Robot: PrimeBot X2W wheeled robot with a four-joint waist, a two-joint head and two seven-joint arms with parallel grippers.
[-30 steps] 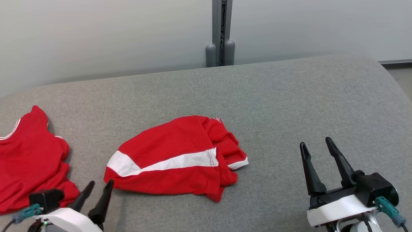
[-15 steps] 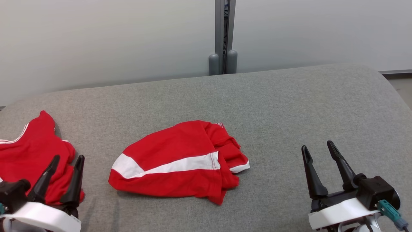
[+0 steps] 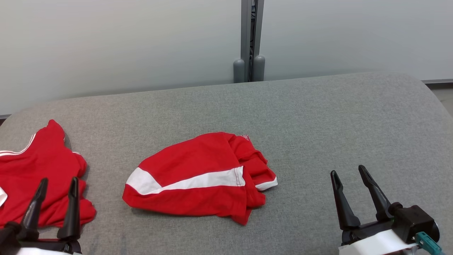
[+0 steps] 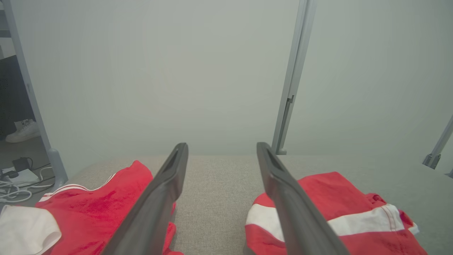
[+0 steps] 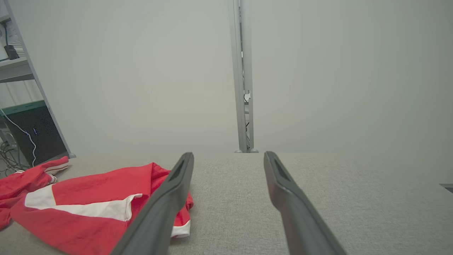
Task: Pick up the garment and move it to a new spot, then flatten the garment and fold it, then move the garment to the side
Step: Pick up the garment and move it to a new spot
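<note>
A red garment [image 3: 198, 177] with a white diagonal band lies folded in a compact bundle in the middle of the grey padded table [image 3: 318, 117]. It also shows in the wrist views: garment [image 4: 354, 212], garment [image 5: 88, 198]. A second red garment [image 3: 39, 173], crumpled and with thin white trim, lies at the table's left end. My left gripper [image 3: 58, 180] is open with nothing between its fingers, its tips over the near edge of that left garment [image 4: 92, 205]. My right gripper [image 3: 347, 170] is open and empty over bare table, well right of the folded garment.
A grey post [image 3: 252, 39] splits the pale wall panels behind the table. Past the table's left end are floor cables [image 4: 14, 180], a white shoe [image 4: 21, 131] and a dark cabinet [image 5: 32, 138]. The table's rounded right end [image 3: 428, 95] drops to the floor.
My left gripper has swung left, from the folded garment's near-left corner to in front of the crumpled garment, staying open. The head view has shifted slightly. The right gripper has barely moved.
</note>
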